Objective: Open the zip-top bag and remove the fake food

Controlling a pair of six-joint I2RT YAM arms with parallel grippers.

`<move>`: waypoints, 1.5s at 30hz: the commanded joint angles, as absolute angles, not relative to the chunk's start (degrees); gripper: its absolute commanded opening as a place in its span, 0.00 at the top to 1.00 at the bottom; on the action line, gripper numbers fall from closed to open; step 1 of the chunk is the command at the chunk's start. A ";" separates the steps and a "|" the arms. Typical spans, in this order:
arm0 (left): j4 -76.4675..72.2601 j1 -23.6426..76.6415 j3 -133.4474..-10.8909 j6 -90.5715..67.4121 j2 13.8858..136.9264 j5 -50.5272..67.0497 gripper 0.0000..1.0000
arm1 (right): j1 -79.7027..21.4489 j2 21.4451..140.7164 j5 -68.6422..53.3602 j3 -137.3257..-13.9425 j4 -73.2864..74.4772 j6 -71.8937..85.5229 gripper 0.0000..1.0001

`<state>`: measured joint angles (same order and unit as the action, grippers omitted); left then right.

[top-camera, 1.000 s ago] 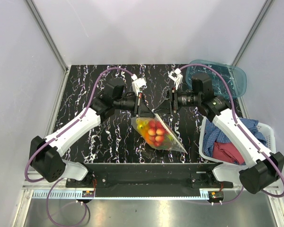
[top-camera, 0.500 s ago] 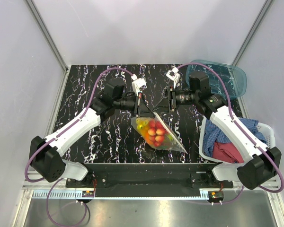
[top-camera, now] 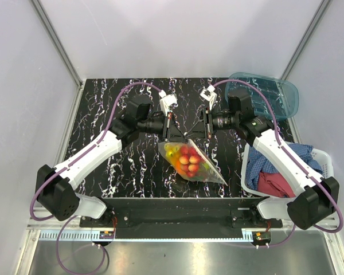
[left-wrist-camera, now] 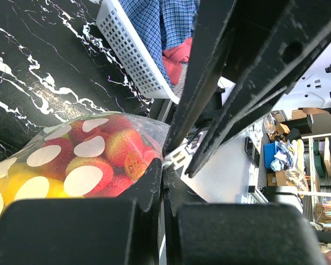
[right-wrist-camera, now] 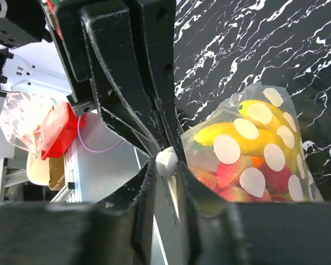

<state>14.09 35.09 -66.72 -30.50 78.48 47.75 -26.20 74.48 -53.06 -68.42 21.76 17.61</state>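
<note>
The left claw (left-wrist-camera: 163, 178) is clamped fully closed on the top edge of the zip-top bag (top-camera: 215, 175). The bag spreads down from the two claws toward the near edge of the black marbled desk (top-camera: 103, 109). The right claw (right-wrist-camera: 166, 168) meets the left tip to tip, its jaws a narrow gap apart around a small white tab (right-wrist-camera: 166, 160) on that edge; whether they actually pinch it I cannot tell. The fake food (top-camera: 188, 158), red fruits and a yellow banana, sits inside the bag
</note>
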 commanded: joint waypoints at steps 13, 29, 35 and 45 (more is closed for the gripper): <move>3.34 29.80 -64.51 -40.87 72.42 39.65 1.00 | -25.49 66.54 -49.66 -61.79 20.30 17.40 1.00; 10.36 23.47 -75.84 -41.66 81.03 28.13 1.00 | -25.58 49.23 -45.62 -45.89 27.41 23.73 1.00; 10.90 22.24 -77.52 -43.94 84.02 26.63 1.00 | -25.58 43.16 -46.40 -41.66 29.35 26.54 1.00; 9.40 23.38 -76.12 -42.19 84.03 34.27 1.00 | -25.49 54.63 -35.25 -59.39 35.06 23.82 0.32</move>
<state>14.83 23.29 -74.13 -43.35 86.02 31.88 -25.43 47.68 -42.50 -47.35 32.64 25.82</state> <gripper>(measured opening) 0.012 0.549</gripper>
